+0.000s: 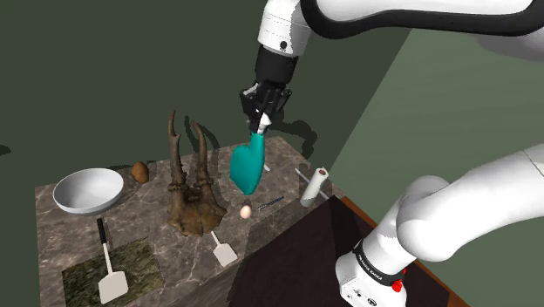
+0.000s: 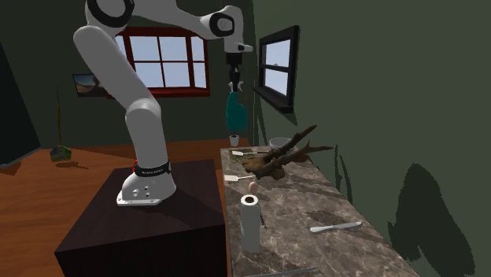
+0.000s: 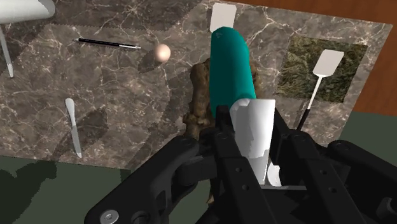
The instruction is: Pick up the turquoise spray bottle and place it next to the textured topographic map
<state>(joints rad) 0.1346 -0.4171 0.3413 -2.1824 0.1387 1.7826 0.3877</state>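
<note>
Black gripper [image 3: 253, 137] clamped on the white head of a teal spray bottle [image 3: 230, 70], hanging above antlers [image 1: 192, 187] on a marble counter [image 3: 127, 83].

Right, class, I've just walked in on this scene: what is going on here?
The white arm has its black jaws shut on the white head of a turquoise spray bottle, which hangs in the air above the marble table, roughly over the brown antlers. The textured green map lies at a table corner with a white spatula on it; the bottle is not yet beside it.
</note>
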